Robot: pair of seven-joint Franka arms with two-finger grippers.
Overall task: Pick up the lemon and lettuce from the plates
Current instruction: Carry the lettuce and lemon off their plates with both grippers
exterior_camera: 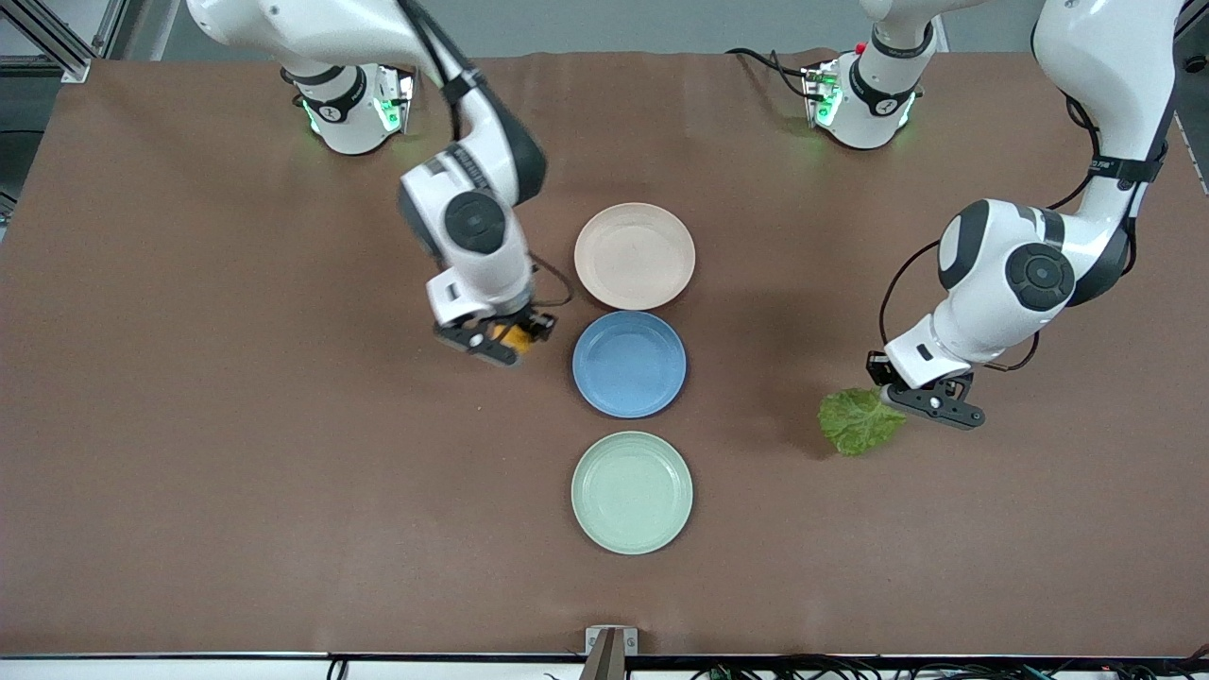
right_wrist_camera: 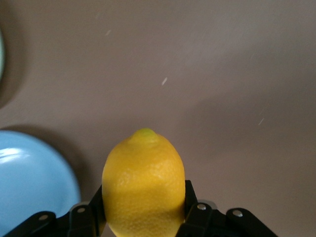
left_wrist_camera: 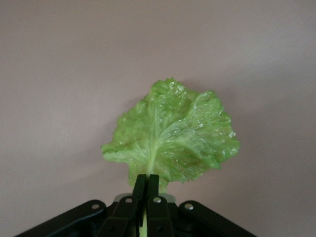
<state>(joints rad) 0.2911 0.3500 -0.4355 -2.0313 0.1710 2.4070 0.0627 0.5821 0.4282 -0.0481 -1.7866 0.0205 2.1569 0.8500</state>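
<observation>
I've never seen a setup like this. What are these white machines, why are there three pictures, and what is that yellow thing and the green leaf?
The white machines are two robot arms bolted at one edge of a brown table, each ending in a two-finger gripper. The wide picture comes from a high camera facing them; the other two come from small cameras on each arm's wrist, looking past the fingers.

Three plates lie in a row, none with anything on it: a beige-pink plate nearest the arms, a blue plate in the middle, and a mint green plate nearest the camera.

The right gripper holds the lemon over bare table beside the blue plate. The left gripper pinches the lettuce by its stem toward the left arm's end of the table.
</observation>
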